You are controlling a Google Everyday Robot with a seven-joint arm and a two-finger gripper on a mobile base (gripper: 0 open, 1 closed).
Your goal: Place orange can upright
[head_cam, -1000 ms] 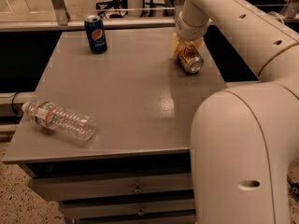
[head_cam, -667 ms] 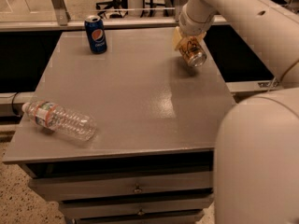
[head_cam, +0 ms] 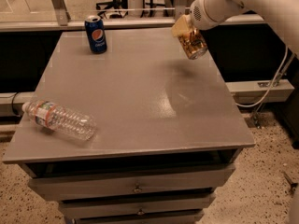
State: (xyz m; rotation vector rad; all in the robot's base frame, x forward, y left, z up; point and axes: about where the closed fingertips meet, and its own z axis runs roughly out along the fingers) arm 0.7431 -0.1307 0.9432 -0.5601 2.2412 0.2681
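The orange can [head_cam: 193, 45], orange-gold and brown with a silver rim, hangs tilted in the air above the far right part of the grey table [head_cam: 140, 87], its silver end pointing down and right. My gripper [head_cam: 186, 31] is shut on the can's upper end, with the white arm reaching in from the upper right. A faint shadow lies on the table below the can.
A blue Pepsi can [head_cam: 96, 34] stands upright at the far left of the table. A clear plastic water bottle [head_cam: 58, 119] lies on its side near the front left corner. Drawers sit below the tabletop. A cable hangs at the right.
My gripper has lifted the orange can off the table and carried it up. The arm has swung out of the front of the view. The Pepsi can and the bottle have not moved.
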